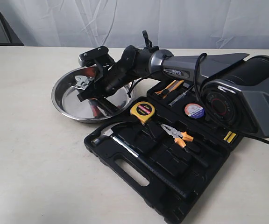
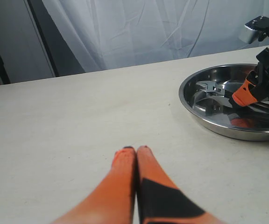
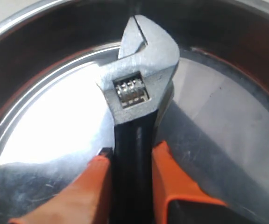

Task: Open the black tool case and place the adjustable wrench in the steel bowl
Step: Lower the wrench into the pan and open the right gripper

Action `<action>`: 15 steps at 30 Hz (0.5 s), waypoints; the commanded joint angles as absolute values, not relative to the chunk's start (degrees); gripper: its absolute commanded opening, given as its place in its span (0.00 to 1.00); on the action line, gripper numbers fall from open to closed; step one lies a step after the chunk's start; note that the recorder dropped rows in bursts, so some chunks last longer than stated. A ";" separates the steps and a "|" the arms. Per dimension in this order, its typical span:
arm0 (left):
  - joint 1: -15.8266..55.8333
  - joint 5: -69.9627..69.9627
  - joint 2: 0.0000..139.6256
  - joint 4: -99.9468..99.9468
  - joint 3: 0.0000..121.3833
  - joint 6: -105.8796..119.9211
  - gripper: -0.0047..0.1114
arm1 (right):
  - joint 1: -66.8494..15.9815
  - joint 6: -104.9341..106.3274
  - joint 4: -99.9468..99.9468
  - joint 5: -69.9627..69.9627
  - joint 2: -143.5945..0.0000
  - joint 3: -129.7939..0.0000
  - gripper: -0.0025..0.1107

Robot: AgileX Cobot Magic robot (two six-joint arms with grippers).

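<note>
The black tool case lies open on the table, lid back, with tools in its moulded slots. The steel bowl sits to its left, its rim also showing in the left wrist view. My right gripper reaches into the bowl and is shut on the black handle of the adjustable wrench; the silver head hangs just above the bowl's bottom. My left gripper is shut with nothing in it, over bare table well away from the bowl.
Inside the case lie a claw hammer, orange-handled pliers, a yellow tape measure, a tape roll and screwdrivers. The right arm spans over the case's lid. A white curtain hangs behind the table.
</note>
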State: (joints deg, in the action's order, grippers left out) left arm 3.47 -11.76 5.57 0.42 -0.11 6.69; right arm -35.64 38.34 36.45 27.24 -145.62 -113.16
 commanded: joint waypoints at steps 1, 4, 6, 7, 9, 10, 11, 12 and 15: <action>3.58 -11.16 5.35 0.31 0.00 6.49 0.04 | -35.29 38.49 36.56 26.77 -145.42 -113.44 0.37; 3.58 -11.16 5.35 0.31 0.00 6.49 0.04 | -35.29 38.49 36.56 28.66 -144.58 -113.44 0.36; 3.58 -11.16 5.35 0.31 0.00 6.49 0.04 | -35.29 38.49 36.42 30.98 -143.22 -113.44 0.32; 3.58 -11.16 5.35 0.31 0.00 6.49 0.04 | -35.29 38.49 36.05 31.98 -142.55 -113.44 0.29; 3.58 -11.16 5.35 0.31 0.00 6.49 0.04 | -35.29 38.49 35.06 35.09 -140.74 -113.44 0.14; 3.58 -11.16 5.35 0.31 0.00 6.49 0.04 | -35.29 39.12 34.54 36.31 -140.01 -113.44 0.06; 3.58 -11.16 5.35 0.31 0.00 6.49 0.04 | -35.41 39.43 33.85 37.28 -138.98 -113.44 0.02; 3.58 -11.16 5.35 0.31 0.00 6.49 0.04 | -35.41 39.43 33.53 38.01 -137.85 -113.29 0.01; 3.58 -11.16 5.35 0.31 0.00 6.49 0.04 | -35.41 39.43 33.53 41.04 -134.62 -113.14 0.01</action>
